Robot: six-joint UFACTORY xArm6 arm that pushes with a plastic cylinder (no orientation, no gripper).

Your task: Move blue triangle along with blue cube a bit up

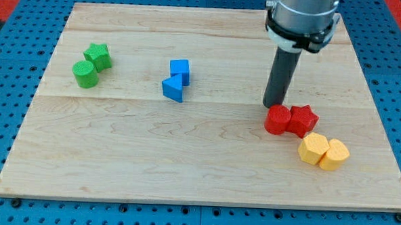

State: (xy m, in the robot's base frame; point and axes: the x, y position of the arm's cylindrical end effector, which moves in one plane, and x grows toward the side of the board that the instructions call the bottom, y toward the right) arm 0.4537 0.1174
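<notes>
My tip (pixel 271 105) has no claw to open or close. It stands just behind the red cylinder (pixel 278 120). The blue triangle (pixel 174 89) and touching blue cube (pixel 180 70) lie well leftward, mid-worktop (pixel 117 156); approach from below them.

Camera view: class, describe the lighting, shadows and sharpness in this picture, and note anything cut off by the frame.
Camera view: even, soft lighting, no glare on the wooden board; faint short shadows under the blue cube and blue triangle; blocks sharp; my tip in focus beside the red blocks; the arm is cropped at the view's top.
</notes>
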